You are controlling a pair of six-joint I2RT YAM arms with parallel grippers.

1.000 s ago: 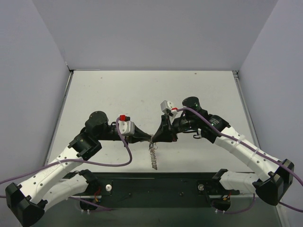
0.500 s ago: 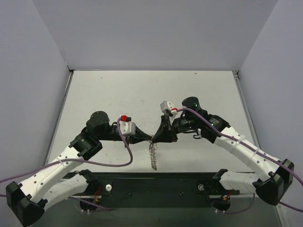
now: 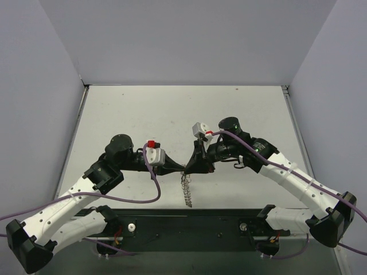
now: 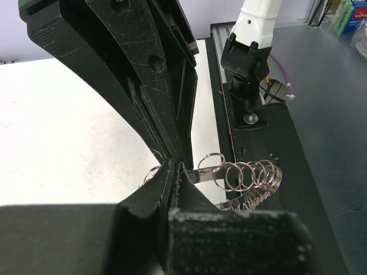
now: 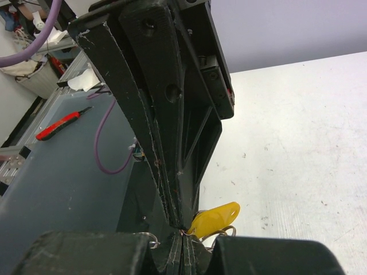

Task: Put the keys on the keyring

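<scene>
- The table [image 3: 172,109] fills the middle of the top view. Both arms meet just below its centre, as they did a second ago.
- The left gripper [image 3: 181,168] is pinched fully closed, and its wrist now sits slightly further right than before.
- The right gripper [image 3: 190,166] is also closed, tip to tip with the left.
- The keyring [image 3: 185,189] dangles from that meeting point toward the lower centre. I cannot tell which claw grips it.
- A yellow key [image 5: 217,216] sticks out beside the right fingertips.

Left tool [image 3: 181,167] and right tool [image 3: 189,167] positioned tip to tip above worktop [image 3: 172,112], toward front edge. Below meeting point, keyring [image 3: 186,192] suspended. Just beside right tool's tips, key [image 5: 215,217] located.
</scene>
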